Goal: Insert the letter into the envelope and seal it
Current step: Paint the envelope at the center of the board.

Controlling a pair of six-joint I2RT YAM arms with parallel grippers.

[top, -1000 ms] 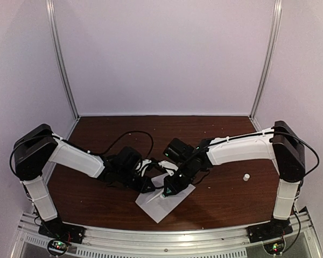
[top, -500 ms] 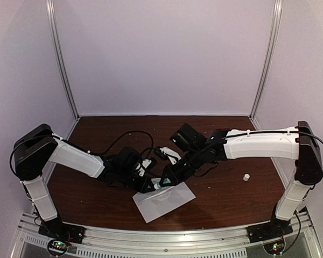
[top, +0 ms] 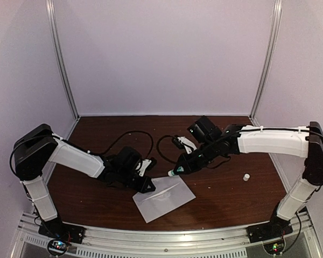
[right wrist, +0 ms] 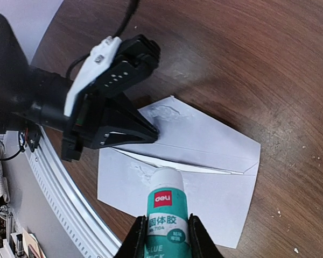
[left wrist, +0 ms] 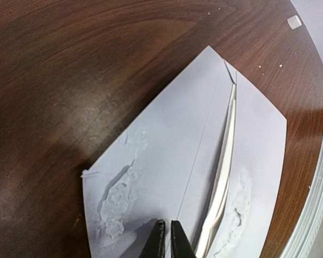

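Left pincer [left wrist: 167, 243] closed, tips on envelope [left wrist: 167, 156] on counter [left wrist: 70, 80] — right pincer [right wrist: 167, 236] gripping green-and-white glue stick [right wrist: 164, 207] near envelope's far edge.

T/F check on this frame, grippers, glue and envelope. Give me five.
1. The right gripper holds a glue stick. True.
2. The left gripper is wide open. False: it is shut, tips down on the envelope.
3. The envelope shows glue smears. True.
4. The glue stick's body is red. False: it is green with a white tip.
5. A small white object lies on the table to the envelope's right. True.
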